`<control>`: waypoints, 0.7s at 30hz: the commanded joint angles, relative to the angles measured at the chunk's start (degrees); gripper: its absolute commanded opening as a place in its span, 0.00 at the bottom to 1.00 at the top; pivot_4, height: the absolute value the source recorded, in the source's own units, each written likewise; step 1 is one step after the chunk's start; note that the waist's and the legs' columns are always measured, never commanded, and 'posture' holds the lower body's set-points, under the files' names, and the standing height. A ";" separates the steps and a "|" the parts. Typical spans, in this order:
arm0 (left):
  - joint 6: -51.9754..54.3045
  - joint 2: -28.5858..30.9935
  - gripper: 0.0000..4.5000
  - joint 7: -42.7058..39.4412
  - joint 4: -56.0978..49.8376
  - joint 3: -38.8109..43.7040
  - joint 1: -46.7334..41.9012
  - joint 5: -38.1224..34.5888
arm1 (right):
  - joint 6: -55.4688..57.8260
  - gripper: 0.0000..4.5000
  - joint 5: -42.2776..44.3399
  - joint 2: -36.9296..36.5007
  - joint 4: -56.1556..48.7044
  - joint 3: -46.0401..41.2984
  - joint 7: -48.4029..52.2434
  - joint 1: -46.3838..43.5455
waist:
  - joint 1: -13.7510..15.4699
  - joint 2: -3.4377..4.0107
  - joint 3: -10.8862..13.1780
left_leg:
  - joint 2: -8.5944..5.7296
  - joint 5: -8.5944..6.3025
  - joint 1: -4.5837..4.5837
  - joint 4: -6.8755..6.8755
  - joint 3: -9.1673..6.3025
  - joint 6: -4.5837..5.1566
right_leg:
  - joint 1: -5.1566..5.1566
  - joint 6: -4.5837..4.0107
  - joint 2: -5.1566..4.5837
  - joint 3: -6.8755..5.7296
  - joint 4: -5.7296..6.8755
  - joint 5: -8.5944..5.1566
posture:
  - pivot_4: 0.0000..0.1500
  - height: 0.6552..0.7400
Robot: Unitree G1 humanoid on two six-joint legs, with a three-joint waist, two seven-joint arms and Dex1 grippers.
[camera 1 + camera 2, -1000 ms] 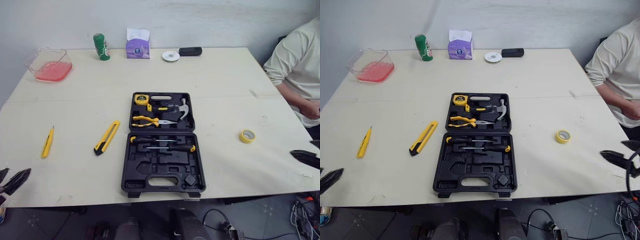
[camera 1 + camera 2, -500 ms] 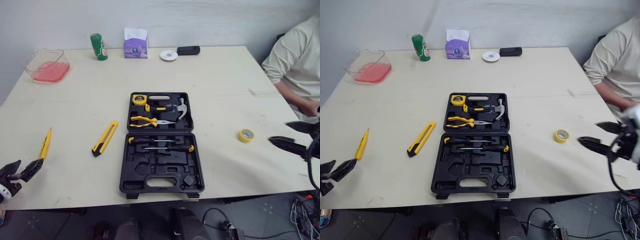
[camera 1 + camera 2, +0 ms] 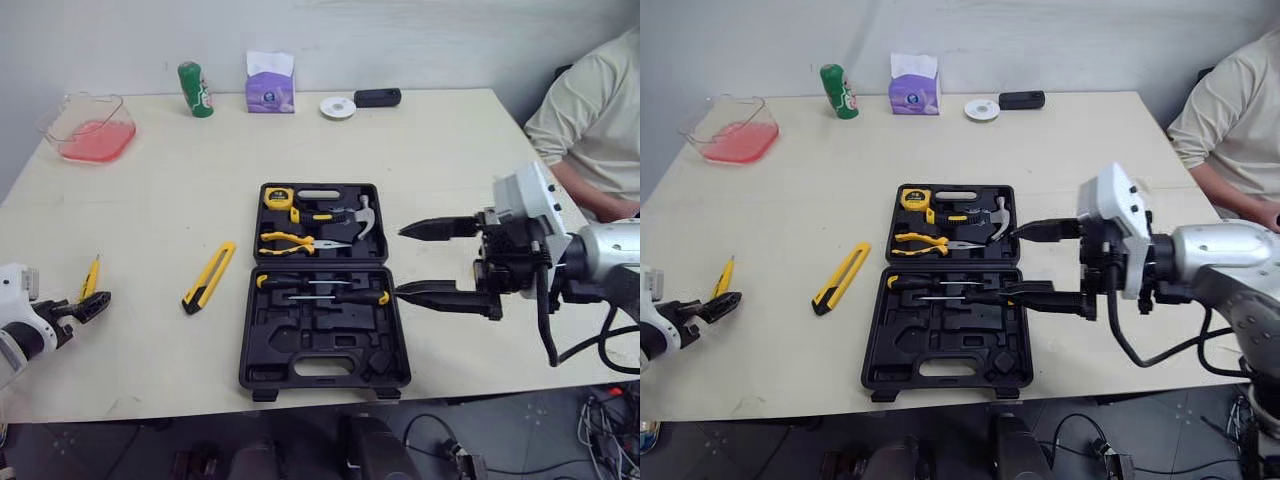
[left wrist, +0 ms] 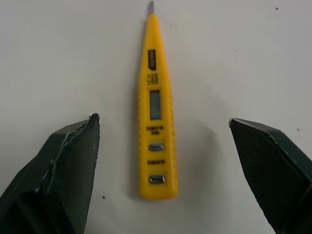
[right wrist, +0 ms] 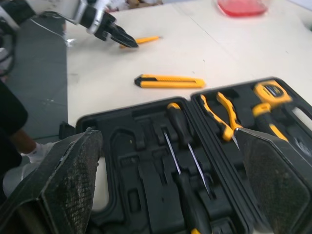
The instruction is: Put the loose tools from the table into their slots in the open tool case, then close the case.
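Left gripper [image 3: 88,306] jaws spread just beside yellow tester pen [image 4: 157,105] lying left of utility knife [image 3: 211,275], right gripper [image 3: 400,260] jaws spread wide at right edge of open tool case [image 3: 322,345]

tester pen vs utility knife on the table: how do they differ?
The utility knife is longer and broader than the tester pen. The knife has a black end; the pen is all yellow with a small display. The pen lies untouched between the fingers of the open left end effector; the knife lies nearer the tool case. Both are yellow and loose on the table, outside the case.
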 commanded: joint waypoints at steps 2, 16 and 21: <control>2.02 1.28 1.00 -1.04 3.75 -5.74 -2.48 2.41 | -3.37 1.00 -3.26 4.90 0.97 6.42 -0.28 -5.90 | -0.01 0.01 0.00 | 0.00 0.07 0.06 0.00 -0.01 -0.06 | 0.00 -0.01 0.00 -0.02 0.12 0.00 | 1.00 1.00; -2.84 0.33 0.11 -2.99 7.14 -11.29 -4.71 7.51 | -6.21 1.00 -7.86 8.55 3.17 9.44 0.04 -7.92 | 1.48 0.32 -0.06 | -0.32 0.25 0.16 -0.01 -0.06 0.12 | 0.04 0.00 -0.41 -0.08 0.37 0.00 | 1.00 1.00; -9.92 7.08 0.11 -11.45 -5.52 -14.27 -4.35 8.25 | -5.11 1.00 -7.17 6.62 1.74 6.96 -0.62 -5.56 | 1.51 0.13 0.01 | -0.37 0.28 0.09 -0.01 -0.15 0.17 | 0.05 0.03 -0.51 -0.19 0.37 0.02 | 1.00 1.00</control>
